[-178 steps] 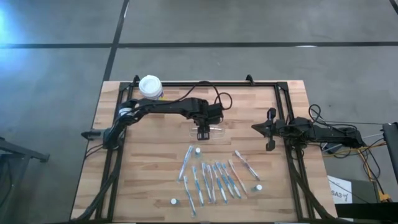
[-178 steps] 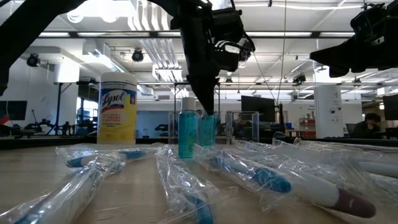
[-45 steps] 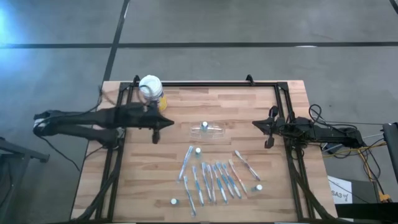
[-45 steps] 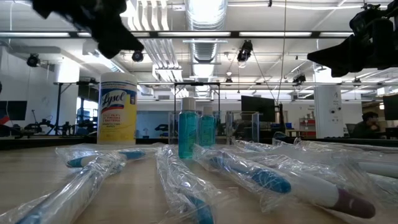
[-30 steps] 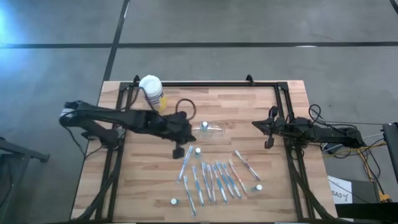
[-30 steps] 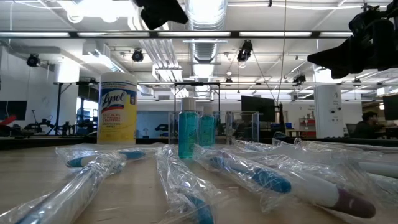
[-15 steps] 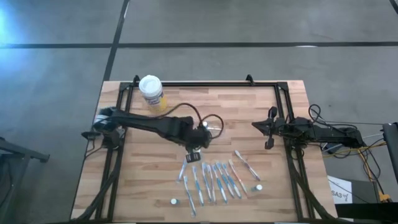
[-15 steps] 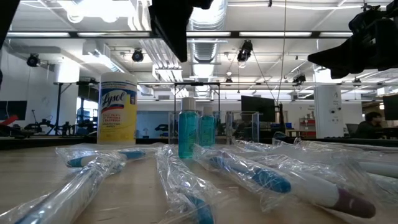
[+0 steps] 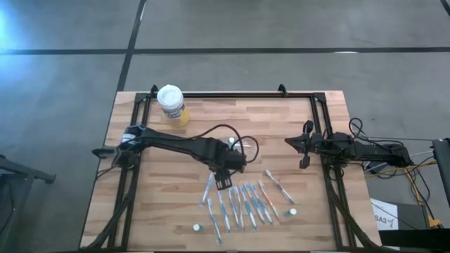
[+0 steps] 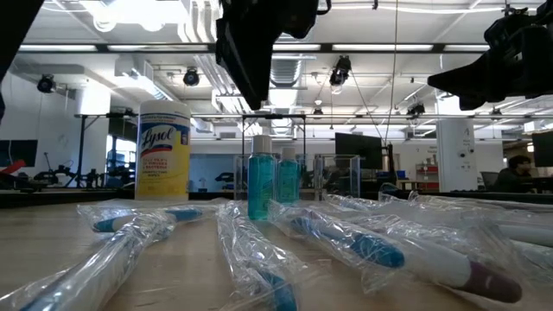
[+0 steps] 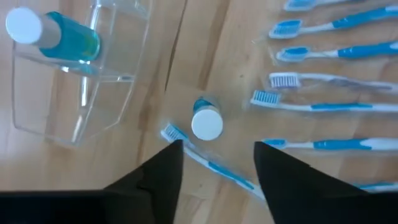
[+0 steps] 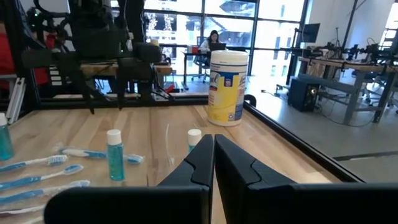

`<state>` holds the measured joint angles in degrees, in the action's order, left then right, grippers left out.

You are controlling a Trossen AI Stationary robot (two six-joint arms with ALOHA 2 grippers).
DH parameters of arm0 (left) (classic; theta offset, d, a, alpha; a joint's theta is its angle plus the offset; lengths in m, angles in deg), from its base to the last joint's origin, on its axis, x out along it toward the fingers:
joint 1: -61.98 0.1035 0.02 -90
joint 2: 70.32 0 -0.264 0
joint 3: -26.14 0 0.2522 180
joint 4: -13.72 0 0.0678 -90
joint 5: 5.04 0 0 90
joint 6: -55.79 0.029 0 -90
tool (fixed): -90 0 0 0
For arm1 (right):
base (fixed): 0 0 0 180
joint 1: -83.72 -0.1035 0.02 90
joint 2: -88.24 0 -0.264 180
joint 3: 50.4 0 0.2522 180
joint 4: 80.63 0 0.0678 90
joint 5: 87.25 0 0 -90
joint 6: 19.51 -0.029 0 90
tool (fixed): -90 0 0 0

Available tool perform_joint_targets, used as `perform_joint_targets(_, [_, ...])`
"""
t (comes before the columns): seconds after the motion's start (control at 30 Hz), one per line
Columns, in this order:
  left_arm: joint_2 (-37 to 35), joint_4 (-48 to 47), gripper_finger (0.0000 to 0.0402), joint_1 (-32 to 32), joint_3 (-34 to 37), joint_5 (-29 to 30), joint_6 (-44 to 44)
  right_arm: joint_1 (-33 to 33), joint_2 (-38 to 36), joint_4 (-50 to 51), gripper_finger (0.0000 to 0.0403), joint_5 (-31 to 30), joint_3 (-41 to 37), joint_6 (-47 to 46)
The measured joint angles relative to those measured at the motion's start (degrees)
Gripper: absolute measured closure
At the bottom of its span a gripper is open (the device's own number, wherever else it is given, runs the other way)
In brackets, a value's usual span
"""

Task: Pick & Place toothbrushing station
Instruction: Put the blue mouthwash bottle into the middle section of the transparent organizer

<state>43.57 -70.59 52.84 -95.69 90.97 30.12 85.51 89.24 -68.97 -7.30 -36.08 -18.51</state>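
My left gripper (image 9: 223,184) points down, open, above the table's middle. In the left wrist view its fingers (image 11: 163,171) stand on either side of a small blue white-capped bottle (image 11: 207,123) that stands upright on the table, clear of it. The clear plastic holder (image 11: 81,87) sits beside it with another blue bottle (image 11: 59,37) inside. Several blue and pink toothbrushes (image 9: 242,204) lie in clear wrappers toward the near edge. My right gripper (image 9: 304,151) waits shut at the table's right side.
A yellow, white-lidded canister (image 9: 171,103) stands at the far left corner. Two loose white-capped pieces (image 9: 197,228) (image 9: 292,211) lie near the toothbrushes. A black frame (image 9: 232,93) rims the table. Bare wood lies left of the toothbrushes.
My left gripper has swung from the table's left side toward the right and the near edge. It has tipped from nearly level to pointing down and sunk over the small bottle by the toothbrushes. Nothing on the table has moved.
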Motion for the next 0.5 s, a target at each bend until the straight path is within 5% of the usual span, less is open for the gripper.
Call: perform_joint_targets(0.5, [0.2, 2.2, 0.0163, 2.2, 0.6, -1.5, -12.5, 0.0, 0.7, 0.0, 0.0394, 0.0, 0.0, -1.0])
